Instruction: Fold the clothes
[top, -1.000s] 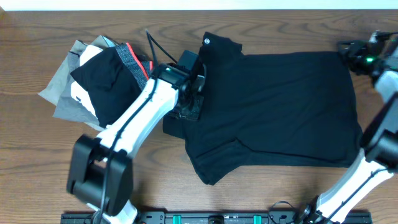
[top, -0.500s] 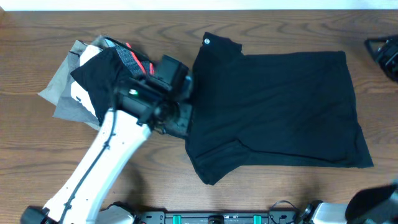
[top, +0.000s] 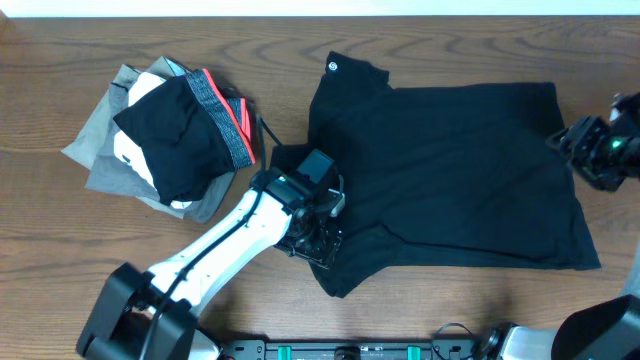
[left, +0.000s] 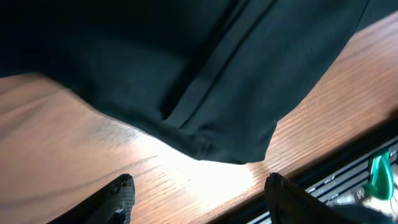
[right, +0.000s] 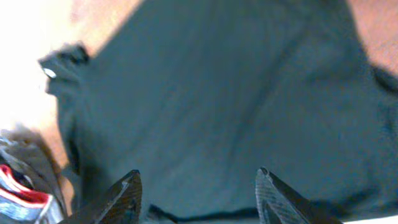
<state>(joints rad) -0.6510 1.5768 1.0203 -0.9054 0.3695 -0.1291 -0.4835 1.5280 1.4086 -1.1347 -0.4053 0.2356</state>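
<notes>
A large black short-sleeved shirt (top: 450, 170) lies spread flat on the wooden table, with a small round white logo (top: 333, 67) at its far left corner. My left gripper (top: 318, 238) is open over the shirt's near left sleeve. In the left wrist view its open fingers (left: 199, 196) hover above bare wood just in front of the sleeve hem (left: 205, 118). My right gripper (top: 590, 150) sits at the shirt's right edge. In the right wrist view its fingers (right: 198, 193) are open and empty above the shirt (right: 211, 106).
A pile of other clothes (top: 170, 130), grey, black and white with a red-striped band, lies at the left of the table. The table's front edge with a black rail (top: 360, 350) runs just in front of the shirt's sleeve.
My left gripper has moved from the shirt's left edge down to the near left sleeve. My right gripper has risen and moved from the far right corner to the shirt's right edge.
</notes>
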